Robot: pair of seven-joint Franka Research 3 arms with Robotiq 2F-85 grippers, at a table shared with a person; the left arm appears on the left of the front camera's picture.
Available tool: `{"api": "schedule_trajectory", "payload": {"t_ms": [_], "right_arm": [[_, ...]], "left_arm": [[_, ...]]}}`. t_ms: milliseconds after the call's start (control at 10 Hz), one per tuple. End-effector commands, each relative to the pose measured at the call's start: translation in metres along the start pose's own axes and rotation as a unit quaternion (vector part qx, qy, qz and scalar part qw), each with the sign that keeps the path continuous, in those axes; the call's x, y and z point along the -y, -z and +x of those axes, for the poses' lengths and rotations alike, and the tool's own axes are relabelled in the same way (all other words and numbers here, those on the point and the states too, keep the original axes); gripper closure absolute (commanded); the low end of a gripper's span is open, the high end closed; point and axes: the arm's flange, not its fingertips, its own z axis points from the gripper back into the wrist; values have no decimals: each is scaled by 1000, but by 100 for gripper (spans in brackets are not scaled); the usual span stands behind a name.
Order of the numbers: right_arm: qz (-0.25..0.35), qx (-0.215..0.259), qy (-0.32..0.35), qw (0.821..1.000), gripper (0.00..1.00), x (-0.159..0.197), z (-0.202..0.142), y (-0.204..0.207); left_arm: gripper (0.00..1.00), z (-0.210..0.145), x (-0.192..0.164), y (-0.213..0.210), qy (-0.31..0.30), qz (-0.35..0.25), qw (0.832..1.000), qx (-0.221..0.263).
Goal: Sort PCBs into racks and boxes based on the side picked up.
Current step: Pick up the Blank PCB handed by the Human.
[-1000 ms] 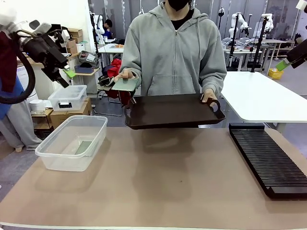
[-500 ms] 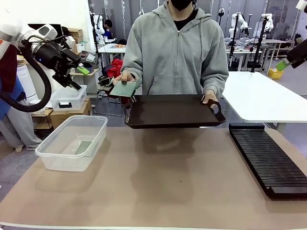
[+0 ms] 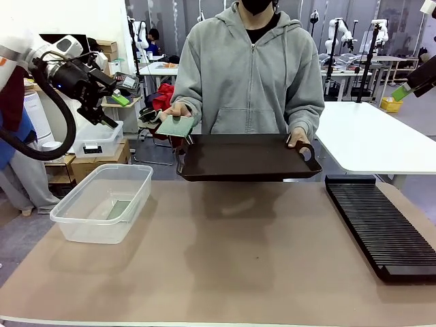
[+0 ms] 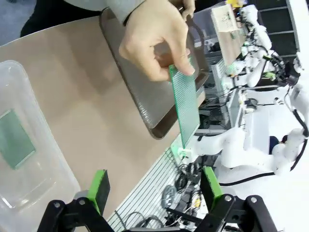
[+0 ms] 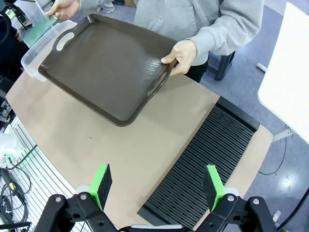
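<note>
**PCB handover to left pincer**

The person's hand (image 3: 178, 107) offers a green PCB (image 3: 176, 126) beside the brown tray (image 3: 245, 160), above the desk (image 3: 225, 272). The left pincer (image 3: 112, 111) gapes empty, well apart from the board. The right pincer (image 5: 157, 186) also gapes.

Advice: close on the board's free half, clear of the hand.

The left wrist view reveals that free half. The front view gives the gap.

Hand (image 5: 181, 52) holding dark tray (image 5: 106, 67), black rack (image 5: 210, 154) nearby, end effector (image 5: 157, 174) jaws spread
</note>
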Motion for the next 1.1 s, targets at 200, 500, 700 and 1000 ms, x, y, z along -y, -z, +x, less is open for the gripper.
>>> {"api": "schedule_trajectory", "payload": {"t_ms": [200, 500, 700, 1000], "right_arm": [[1, -1, 0, 1000, 0, 0, -1, 1], [1, -1, 0, 1000, 0, 0, -1, 1], [1, -1, 0, 1000, 0, 0, -1, 1], [1, -1, 0, 1000, 0, 0, -1, 1]], "left_arm": [[0, -1, -2, 41, -49, -86, 993, 61], [0, 1, 1, 55, -80, -126, 984, 96], [0, 5, -8, 47, -52, -102, 992, 59], [0, 8, -7, 65, -88, -139, 983, 80]]}}
